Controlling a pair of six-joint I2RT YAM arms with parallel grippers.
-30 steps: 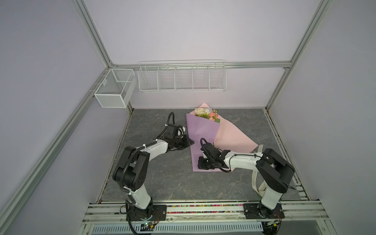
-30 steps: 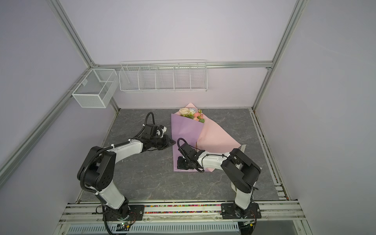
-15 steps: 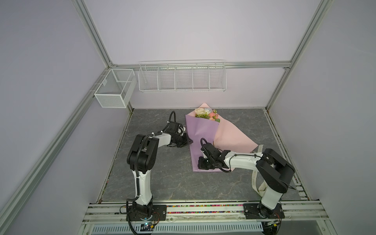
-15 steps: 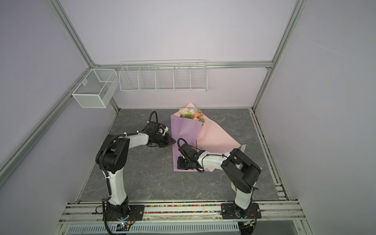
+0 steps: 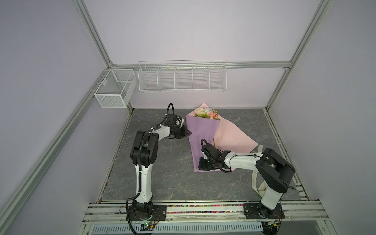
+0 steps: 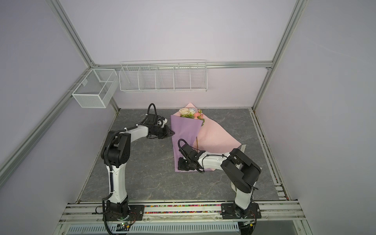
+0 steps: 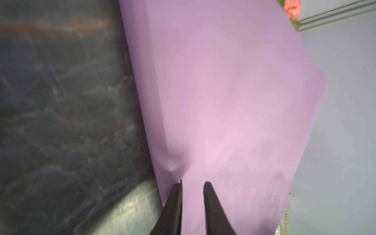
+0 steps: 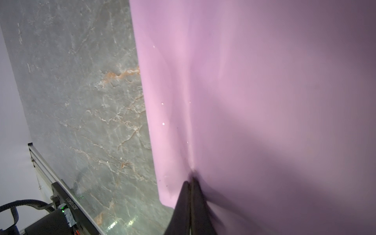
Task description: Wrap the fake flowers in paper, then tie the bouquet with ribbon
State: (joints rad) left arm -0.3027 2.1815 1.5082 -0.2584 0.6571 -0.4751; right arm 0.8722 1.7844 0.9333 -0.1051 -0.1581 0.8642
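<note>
A bouquet of fake flowers (image 5: 206, 114) (image 6: 190, 114) (image 7: 292, 7), a small bunch of cream, pale-blue and pink artificial roses with green leaves, lies toward the back of a grey, marble-veined tabletop (image 5: 162, 175) (image 6: 146, 175). It rests on a sheet of wrapping paper (image 5: 201, 132) (image 6: 184, 132) (image 7: 234, 91) (image 8: 264, 101) that is lilac on one face and pink on the other. The lilac flap is folded over the bunch, so in both top views only the blooms show past its far edge. One thin brown stem (image 5: 214, 142) (image 6: 197, 142) shows at the fold, against the open pink half on the right. The left gripper (image 5: 188, 133) (image 6: 172, 133) (image 7: 192, 183) sits low at the left edge of the lilac flap. In the left wrist view its two dark fingers stand a narrow gap apart there, with lilac paper showing through the gap beside a small dent; whether they touch the sheet I cannot tell. The right gripper (image 5: 203, 165) (image 6: 183, 164) (image 8: 191, 180) lies over the near end of the same flap. In the right wrist view its fingers are pressed together on a pinch of the lilac paper, with creases running out from the tips. A long cream ribbon with printed lettering (image 5: 254, 177) (image 7: 284, 222) trails from the right corner of the pink half, past the right arm, toward the front rail.
</note>
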